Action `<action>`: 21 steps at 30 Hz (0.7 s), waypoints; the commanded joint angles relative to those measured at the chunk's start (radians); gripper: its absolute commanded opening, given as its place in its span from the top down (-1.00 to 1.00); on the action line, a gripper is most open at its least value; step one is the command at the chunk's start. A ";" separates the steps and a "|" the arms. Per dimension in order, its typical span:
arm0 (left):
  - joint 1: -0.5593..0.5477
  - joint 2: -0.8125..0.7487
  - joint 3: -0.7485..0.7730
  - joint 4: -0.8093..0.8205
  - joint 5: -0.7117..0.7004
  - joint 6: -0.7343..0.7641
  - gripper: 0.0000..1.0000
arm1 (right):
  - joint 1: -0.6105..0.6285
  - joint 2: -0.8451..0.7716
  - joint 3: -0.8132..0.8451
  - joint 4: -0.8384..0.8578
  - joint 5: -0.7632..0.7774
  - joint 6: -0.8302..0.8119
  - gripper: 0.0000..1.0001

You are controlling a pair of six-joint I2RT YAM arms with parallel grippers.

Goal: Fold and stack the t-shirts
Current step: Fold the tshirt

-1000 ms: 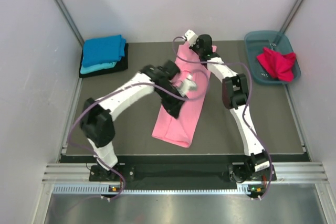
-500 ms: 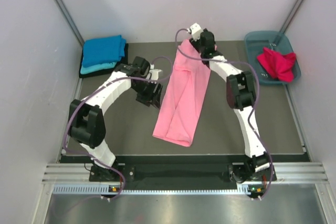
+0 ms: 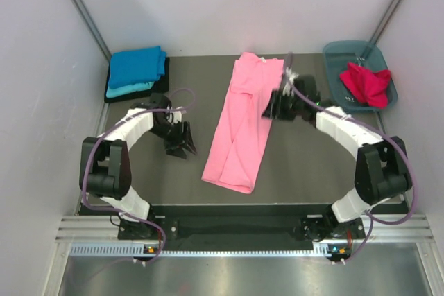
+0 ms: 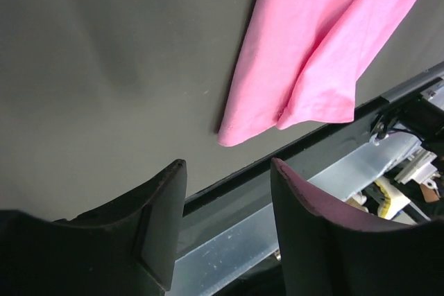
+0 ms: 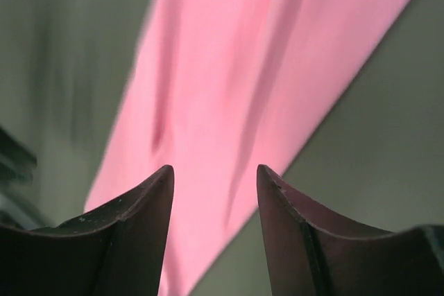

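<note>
Since a second ago both arms have come off the pink t-shirt [image 3: 239,129]. The left gripper [image 3: 179,147] swung from on top of it out to left of centre, and the right gripper [image 3: 272,110] dropped back from the collar end at top centre to just beside the shirt's right edge. Both sets of jaws are spread with nothing between them, as both wrist views confirm. The shirt lies flat on the table [image 3: 312,164] as a long narrow strip running diagonally through mid-frame, sides folded in. My read is that the lengthwise fold is done and they let go to re-grip for the crosswise fold. The finished stack sits upper left — blue t-shirt [image 3: 137,64] on top, the turquoise t-shirt [image 3: 128,89] under it and the black t-shirt [image 3: 165,74] at the bottom, mostly covered. The red t-shirt [image 3: 365,82] is bunched in the tub [image 3: 350,46] at upper right, presumably queued. Caveats: the right wrist view is motion-blurred and shows pink cloth with blurred edges and creases. I can't tell from above whether the right fingers touch the fabric. The left wrist view shows only the hem end of the shirt, and the sleeves are tucked out of sight.
</note>
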 commanded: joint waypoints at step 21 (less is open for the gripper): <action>-0.014 0.099 -0.136 0.180 0.096 -0.062 0.03 | 0.305 0.028 -0.596 0.102 -0.238 0.589 -0.06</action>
